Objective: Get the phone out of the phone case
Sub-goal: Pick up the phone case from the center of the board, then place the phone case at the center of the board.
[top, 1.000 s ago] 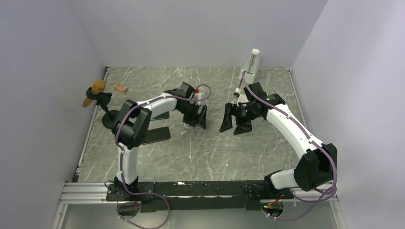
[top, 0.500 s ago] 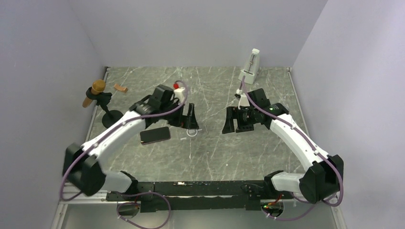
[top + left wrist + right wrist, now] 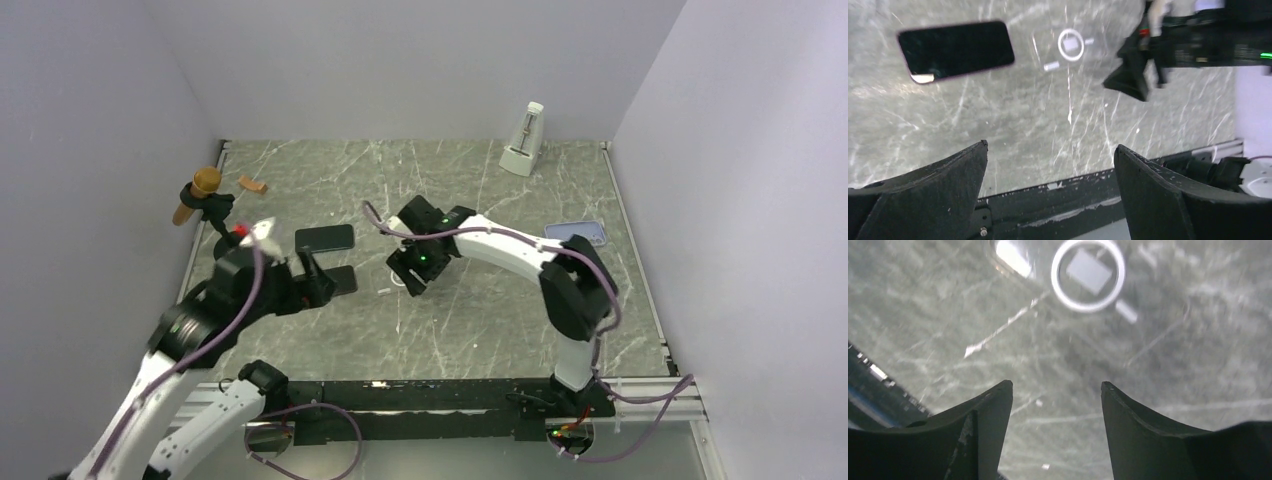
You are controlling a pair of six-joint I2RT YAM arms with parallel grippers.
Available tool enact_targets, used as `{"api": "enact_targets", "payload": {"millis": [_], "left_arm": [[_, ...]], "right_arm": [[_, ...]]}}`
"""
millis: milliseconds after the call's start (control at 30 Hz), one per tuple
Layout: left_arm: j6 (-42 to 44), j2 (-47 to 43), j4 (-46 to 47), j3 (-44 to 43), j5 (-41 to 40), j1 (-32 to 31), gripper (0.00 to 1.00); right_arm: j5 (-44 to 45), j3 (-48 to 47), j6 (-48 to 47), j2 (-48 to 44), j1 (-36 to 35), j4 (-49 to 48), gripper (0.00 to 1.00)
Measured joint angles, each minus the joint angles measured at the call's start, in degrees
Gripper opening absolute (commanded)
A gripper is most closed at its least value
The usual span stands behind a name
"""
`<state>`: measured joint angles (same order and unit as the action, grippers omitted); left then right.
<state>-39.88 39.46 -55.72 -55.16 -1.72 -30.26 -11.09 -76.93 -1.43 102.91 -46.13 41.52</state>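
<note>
The pale lavender phone case (image 3: 577, 233) lies flat at the right of the table, with a dark cutout in one corner. A dark phone with a pinkish edge (image 3: 343, 281) lies left of centre and also shows in the left wrist view (image 3: 955, 50). My left gripper (image 3: 319, 275) is open and empty just left of this phone; in its wrist view (image 3: 1050, 147) the jaws are wide apart. My right gripper (image 3: 415, 268) is open and empty over a white ring (image 3: 401, 281). Its wrist view (image 3: 1055, 385) shows bare table between the jaws.
A second dark flat slab (image 3: 325, 238) lies behind the phone. The white ring (image 3: 1088, 274) has small white bits beside it. A white metronome (image 3: 522, 130) stands at the back. A brown microphone on a black stand (image 3: 205, 190) and a small brown piece (image 3: 252, 185) are at the back left.
My left arm has pulled back toward the near left. My right arm has swung left from centre right to over the ring. The lavender case now shows at the right.
</note>
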Motion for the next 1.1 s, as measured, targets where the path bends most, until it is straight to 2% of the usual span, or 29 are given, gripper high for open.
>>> {"api": "enact_targets", "payload": {"millis": [167,367,467,633,800,933,1033,1100], "left_arm": [[0.31,-14.71,-1.22,0.0,-4.26,0.11,0.99],[3.3,-16.96,-2.23,0.07,-4.33,0.13,0.99],[6.47,-14.6,-2.75,0.04,-4.09,0.13,0.99],[10.97,-10.16,-3.08,-1.11,-4.04,0.13,0.99],[14.51,-9.38,-2.45,-2.14,-4.46,0.13,0.99],[15.91,-9.18,-1.62,-2.14,-4.68,0.13,0.99],[16.68,-8.55,-0.83,-2.14,-4.66,0.13,0.99],[16.76,-7.74,-0.66,-2.14,-4.68,0.13,0.99]], "right_arm": [[4.35,-8.66,-5.03,10.08,-2.43,-0.24,0.63],[6.14,-12.83,-8.39,17.46,-4.28,-0.48,0.53],[7.21,-13.51,-9.68,18.21,-4.66,-0.5,0.39],[8.13,-13.94,-9.97,18.6,-4.87,-0.94,0.02],[11.28,-13.53,-7.39,18.34,-5.22,-1.77,0.0],[14.69,-9.53,-3.06,15.61,-4.83,-4.46,0.0],[16.76,-5.14,3.28,11.76,-0.96,-5.42,0.0],[17.4,-2.29,8.46,8.11,4.2,-6.36,0.0]]}}
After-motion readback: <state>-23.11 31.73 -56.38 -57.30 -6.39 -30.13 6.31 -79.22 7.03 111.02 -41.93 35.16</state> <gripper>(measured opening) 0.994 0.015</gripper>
